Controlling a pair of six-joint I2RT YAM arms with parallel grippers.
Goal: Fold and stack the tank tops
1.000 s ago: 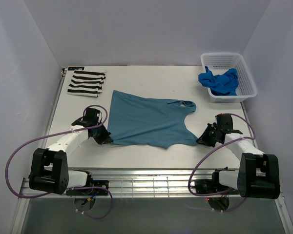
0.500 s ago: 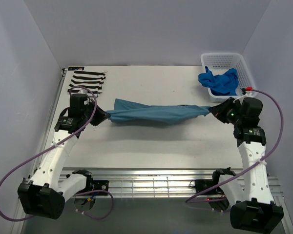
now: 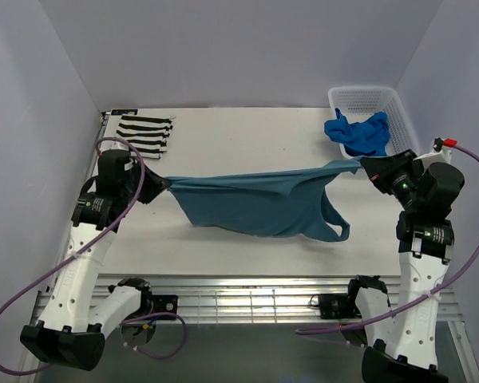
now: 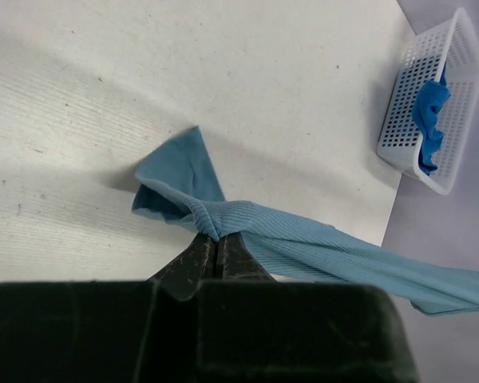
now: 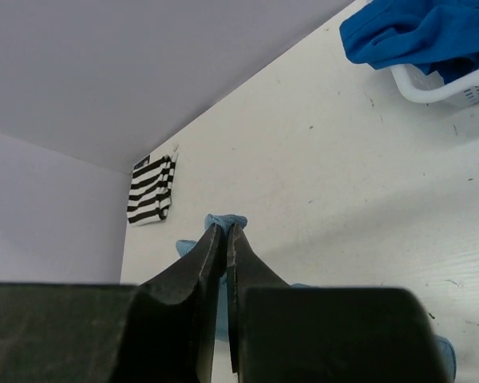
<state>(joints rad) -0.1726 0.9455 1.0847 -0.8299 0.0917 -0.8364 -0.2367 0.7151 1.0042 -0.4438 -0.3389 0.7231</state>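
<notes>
Top external view: the left gripper [image 3: 161,185] is clamped on the left end of the teal-blue tank top [image 3: 255,203]. The right gripper [image 3: 366,163] is pinched on its right end, next to the basket [image 3: 407,132]. The top hangs stretched between the two over the middle of the table [image 3: 247,132], upper edge taut and the rest sagging, with a strap loop dangling at lower right. Can't tell if the low edge touches the table. The striped tank top [image 3: 144,134] lies folded flat at the far left corner, well apart from the teal one. The royal blue tank top [image 3: 358,132] is bunched inside the basket at the far right, spilling over the near rim.

Left wrist view: the left gripper [image 4: 217,243] has its jaws closed tight on a bunched fold of the teal-blue tank top [image 4: 303,249]. A corner flap sticks out past the tips and the cloth runs off to the right in a twisted band above the table [image 4: 263,80]. The basket [image 4: 403,112] is far off at upper right with the royal blue tank top [image 4: 431,120] in it.

Right wrist view: the right gripper [image 5: 225,235] has its jaws nearly together, nipping a small wad of the teal-blue tank top [image 5: 223,220] at the very tips. More teal cloth shows below, mostly hidden by the fingers. The striped tank top [image 5: 152,199] sits at the far table edge by the wall. The royal blue tank top [image 5: 415,32] overflows the basket [image 5: 447,86] at upper right.
</notes>
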